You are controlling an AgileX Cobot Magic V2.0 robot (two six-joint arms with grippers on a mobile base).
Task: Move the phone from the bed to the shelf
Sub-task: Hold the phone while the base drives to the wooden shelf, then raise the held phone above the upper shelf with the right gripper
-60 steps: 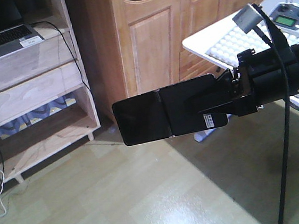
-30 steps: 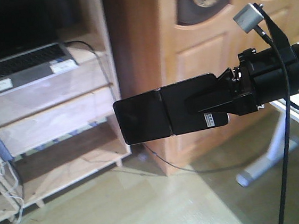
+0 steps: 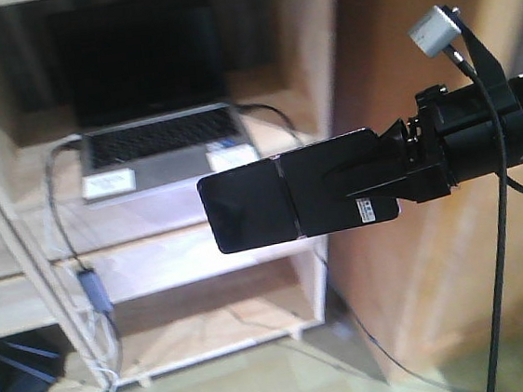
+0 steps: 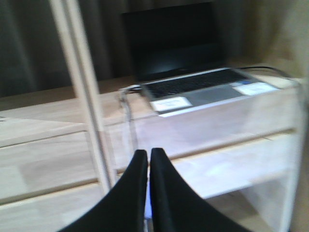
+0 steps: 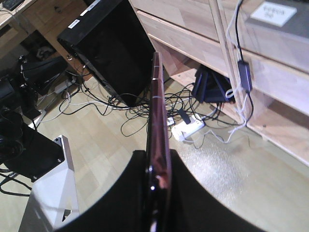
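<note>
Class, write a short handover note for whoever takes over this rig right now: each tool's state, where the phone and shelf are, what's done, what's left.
Right tool: shut on the phone, held in the air in front of the shelf.
Left tool: shut, empty.
Done: phone picked up; bed out of view.
Left: set the phone on a shelf board, perhaps beside the grey laptop, then release.

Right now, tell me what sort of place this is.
Probably a lived-in home room: a pale wooden shelving unit holds an open grey laptop, a brown wooden cabinet stands beside it, and tangled black cables lie on the floor.
</note>
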